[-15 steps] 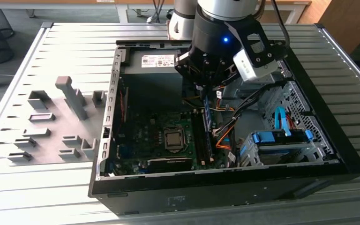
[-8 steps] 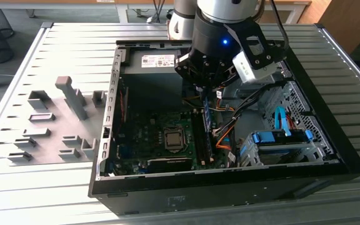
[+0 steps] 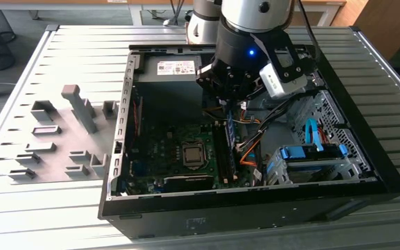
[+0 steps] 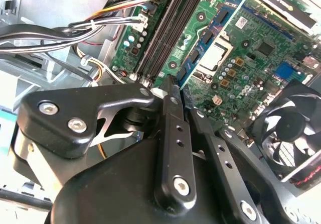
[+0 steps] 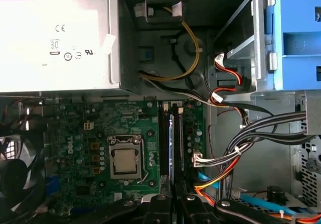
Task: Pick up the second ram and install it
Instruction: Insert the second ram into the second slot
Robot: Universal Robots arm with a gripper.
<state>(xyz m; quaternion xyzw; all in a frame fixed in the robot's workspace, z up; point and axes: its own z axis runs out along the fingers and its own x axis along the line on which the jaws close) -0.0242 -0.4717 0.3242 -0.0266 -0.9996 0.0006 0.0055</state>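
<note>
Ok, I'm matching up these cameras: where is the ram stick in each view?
Exterior view: ram under the arm, at the exterior view's right of the CPU socket.
First wrist view: blue strip among the black slots, beside the socket.
Second wrist view: blue-green board alongside the socket.
Shared landmark: the CPU socket.

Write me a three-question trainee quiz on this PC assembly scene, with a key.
1. True or false: the gripper hangs over the grey fixture blocks outside the computer case.
2. Where is the blue-green ram?
A. At the long black slots beside the CPU socket
B. Lying on the power supply
C. On the table outside the case
3. What colour is the drive bracket on the exterior view's right of the case?

Key: 1 false, it is inside the case, above the motherboard. 2 A. 3 blue.
</note>
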